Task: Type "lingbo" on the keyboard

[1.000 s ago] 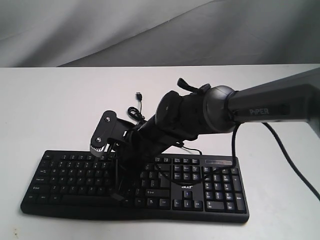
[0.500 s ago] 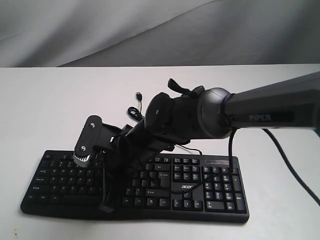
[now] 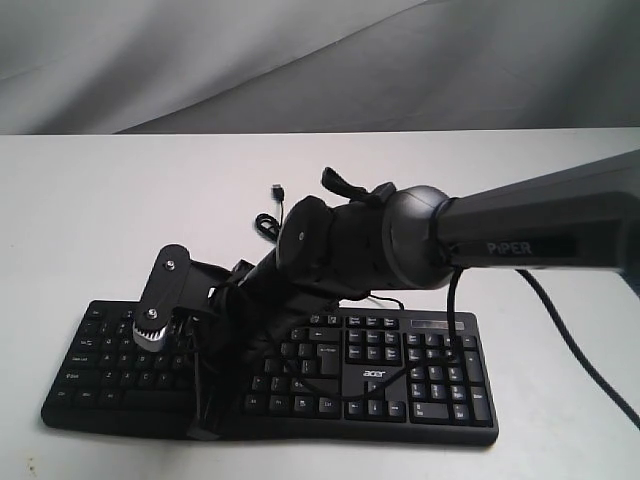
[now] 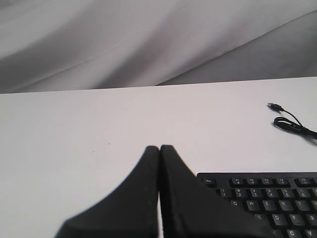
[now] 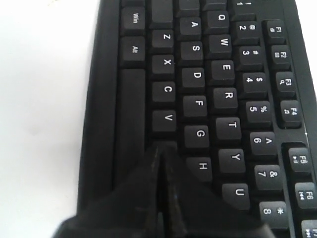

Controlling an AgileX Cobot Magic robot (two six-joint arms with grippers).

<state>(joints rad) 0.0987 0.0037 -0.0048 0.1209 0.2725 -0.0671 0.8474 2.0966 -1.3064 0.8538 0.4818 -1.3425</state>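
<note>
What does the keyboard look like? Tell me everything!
The keyboard is wide, black and plastic-looking, with white letters, a number pad and a white acer logo. It lies flat on the white table, its thin cable curling behind. The right tool, shut, points down at the key beside V.

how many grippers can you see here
2. The left gripper, shut, is over the table off the keyboard's Esc corner; the right gripper, shut, is over the keys next to the V key.

Bright, even light bleaches the white bench, with faint shadows; the keyboard legends read sharp, while the nearest foreground in both wrist views blurs.
</note>
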